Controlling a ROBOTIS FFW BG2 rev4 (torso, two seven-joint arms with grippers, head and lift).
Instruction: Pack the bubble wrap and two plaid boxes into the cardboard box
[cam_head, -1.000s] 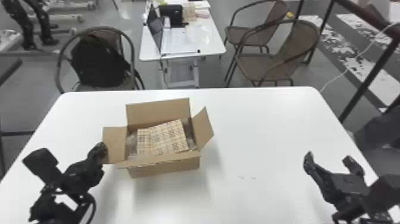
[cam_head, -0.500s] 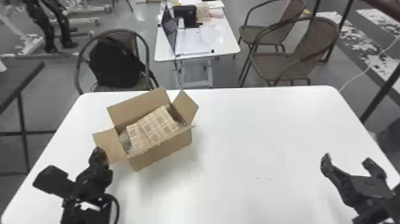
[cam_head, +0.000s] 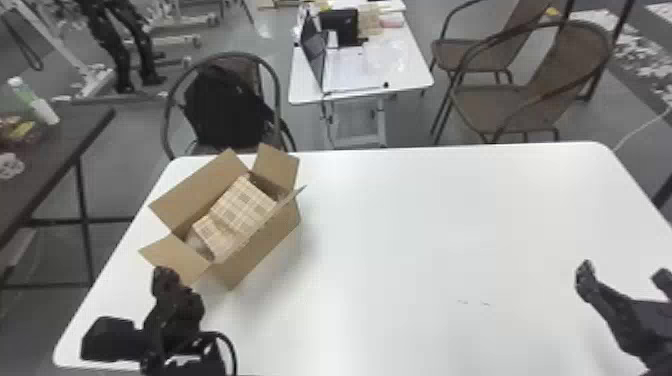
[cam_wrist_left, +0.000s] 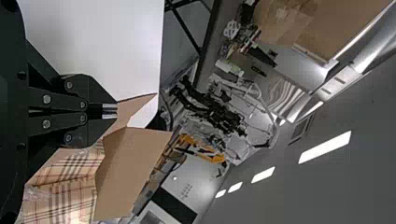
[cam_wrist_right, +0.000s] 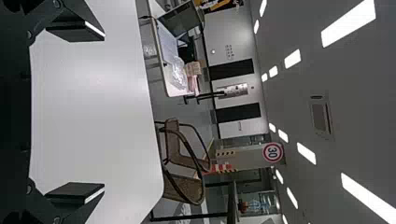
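"Where's the cardboard box (cam_head: 260, 255)?"

"At ten o'clock on the white worktop (cam_head: 425, 225), upright, flaps open."

"And inside it?"

"Both plaid boxes. The larger plaid box (cam_head: 245, 205) lies towards the carton's one o'clock, the smaller plaid box (cam_head: 210, 239) towards its seven, touching the larger. A bit of clear bubble wrap (cam_head: 196, 241) shows next to the smaller one."

"What about the left gripper (cam_head: 165, 275)?"

"Eight o'clock on the worktop, right at the carton's near-left flap (cam_head: 175, 256). In the left wrist view its jaws are brought together, with cardboard just beyond the tips. I can't tell whether the flap is pinched between them."

"And the right gripper (cam_head: 624, 277)?"

"Over at four o'clock, above the worktop and well apart from the carton. Its jaws are spread wide, nothing between them."

"Anything behind?"

"A black backpack (cam_head: 222, 107) on a chair (cam_head: 170, 100) at eleven, a laptop (cam_head: 314, 47) on a white folding table (cam_head: 410, 65) at twelve, and two brown wicker armchairs (cam_head: 525, 107) at one."
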